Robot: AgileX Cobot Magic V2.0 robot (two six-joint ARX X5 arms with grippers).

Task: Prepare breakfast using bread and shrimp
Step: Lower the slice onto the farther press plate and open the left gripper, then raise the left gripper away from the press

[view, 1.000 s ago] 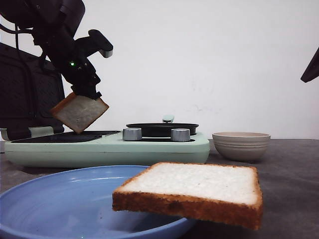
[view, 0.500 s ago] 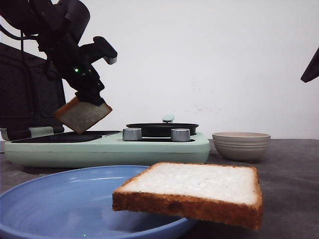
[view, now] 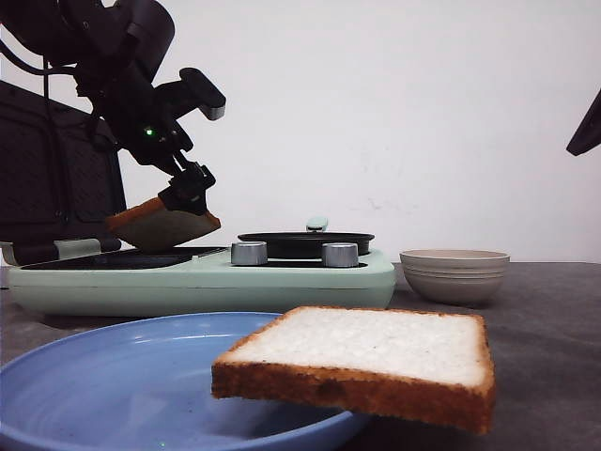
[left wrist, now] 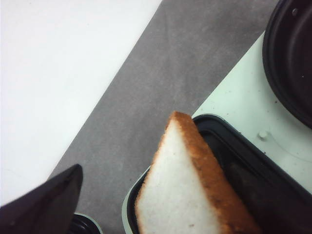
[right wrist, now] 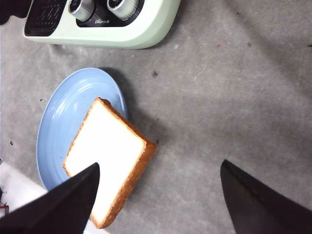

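**Two bread slices: one just released over the grill, one on the plate rim**

Two slices show in our front view. At upper left, the left end effector point(view: 188, 195) has let go of one slice of bread point(view: 164, 225), tilted nearly flat just above the dark grill tray point(view: 122, 258) of the mint-green cooker point(view: 202, 282). The second slice point(view: 362, 362) fills the lower centre, resting on the rim of the blue plate point(view: 103, 376) and jutting past it. A beige bowl point(view: 454, 273) sits at right, beside the cooker; its contents are hidden from us.

In our left wrist view, the released slice point(left wrist: 187, 195) is over the tray's corner point(left wrist: 253, 180), grey worktop point(left wrist: 146, 97) beyond.

In our right wrist view, the right end effector point(right wrist: 156, 195) stands wide and empty above the worktop, the plate's slice point(right wrist: 109, 158) at lower left.
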